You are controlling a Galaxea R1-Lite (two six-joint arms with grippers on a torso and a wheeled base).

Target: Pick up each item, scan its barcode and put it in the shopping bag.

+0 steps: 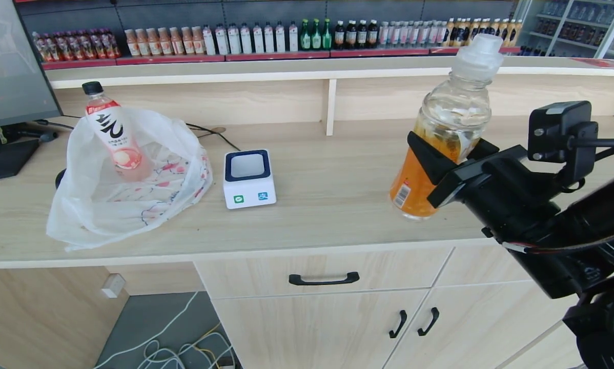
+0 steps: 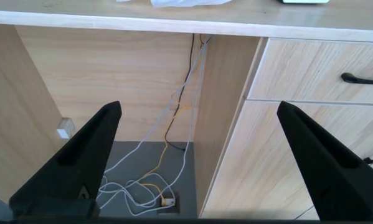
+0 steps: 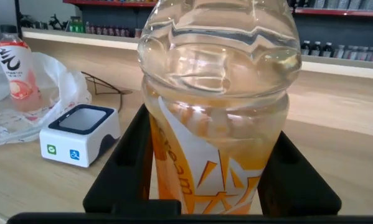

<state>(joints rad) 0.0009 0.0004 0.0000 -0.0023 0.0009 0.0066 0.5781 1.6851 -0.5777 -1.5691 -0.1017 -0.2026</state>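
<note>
Our left tool (image 2: 198, 165) hangs low in front of the desk, below its near edge. Its fingers are spread wide with nothing between them, and loose cables (image 2: 155, 186) lie on the floor beyond it. On the desk (image 1: 338, 174), at the left, the shopping bag (image 1: 127, 205) slumps open with a pink bottle (image 1: 113, 130) standing upright inside. Just right of the bag sits the scanner (image 1: 249, 178), its window facing up. Well to the right, our right tool (image 1: 455, 156) pinches the orange bottle (image 1: 443, 138) around its middle. The bottle is tilted, its cap leaning far and right. Its base is off the desk. Its barcode (image 1: 402, 195) sits low on the side, facing near and left.

We judge this bottle to be grasped and the scan to be next. That means carrying it left to the scanner and turning it so the barcode faces down onto the window. The desk between bottle and scanner is bare, so the path looks open. The bottle's base is close to the near edge, so we would keep it lifted while travelling. At the bag, the pink bottle takes the far part of the mouth, and the nearer part looks freer for the drop.
</note>
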